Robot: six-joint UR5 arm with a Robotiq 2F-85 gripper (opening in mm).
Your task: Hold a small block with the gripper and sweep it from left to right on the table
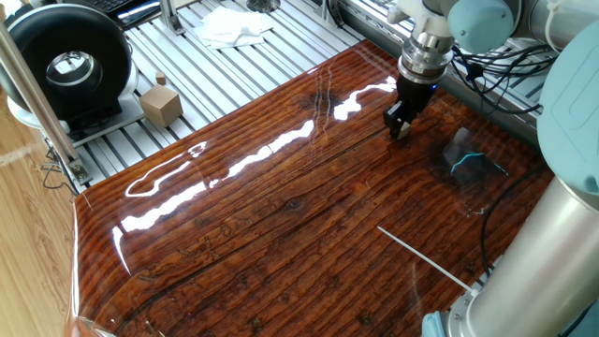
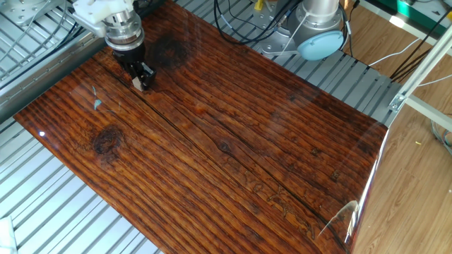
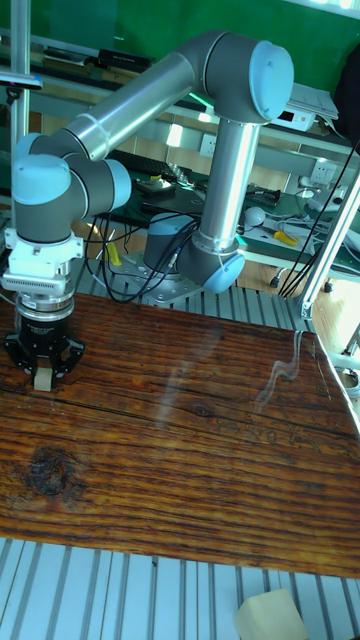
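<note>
My black gripper [image 2: 141, 77] points straight down at the far-left part of the glossy reddish-brown table [image 2: 247, 148], with its tips at the board's surface. It is shut on the small block [image 2: 136, 83], a tiny pale tan cube that peeks out between the fingers. In the tall fixed view the small block [image 3: 43, 379] shows clearly between the two black fingers of the gripper [image 3: 43, 372], resting on the table [image 3: 190, 450]. In one fixed view the gripper [image 1: 400, 127] stands near the table's [image 1: 281, 215] far right edge, and the block is visible between the fingers.
A larger tan cube with a tiny cube behind it, a black round device [image 1: 65, 61] and a white cloth [image 1: 234, 26] sit on the slatted aluminium frame [image 1: 234, 65] beyond the board. The arm's base and cables [image 2: 311, 32] stand at the board's far side.
</note>
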